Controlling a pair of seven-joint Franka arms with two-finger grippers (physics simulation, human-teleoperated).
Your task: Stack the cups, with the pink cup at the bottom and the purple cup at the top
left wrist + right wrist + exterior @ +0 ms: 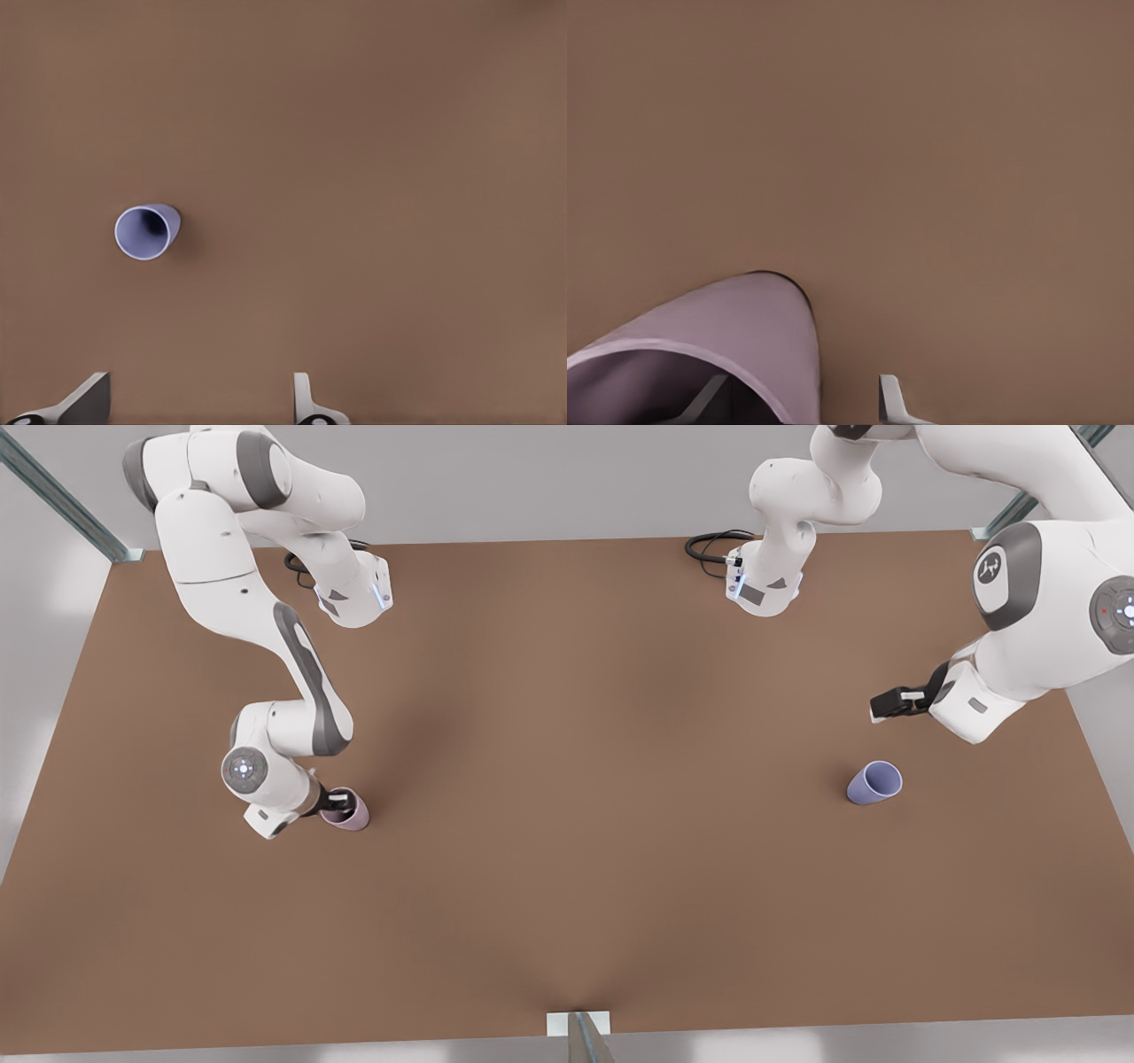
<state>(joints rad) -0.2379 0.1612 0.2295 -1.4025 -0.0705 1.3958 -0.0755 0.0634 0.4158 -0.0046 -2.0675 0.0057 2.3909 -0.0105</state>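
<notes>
Front view: a wide brown table [567, 824] carries two arms; the right gripper [337, 802], toward the table's edge on the front view's left, straddles the pink cup [347, 813] wall, one finger [709, 400] inside the mouth and one outside, apparently about to pinch the rim for a lift. The left gripper [889, 704] hangs spread wide and empty, waiting above the purple cup [873, 782]. That cup sits near the opposite edge, well apart from the pink one, seemingly upright, mouth up.
</notes>
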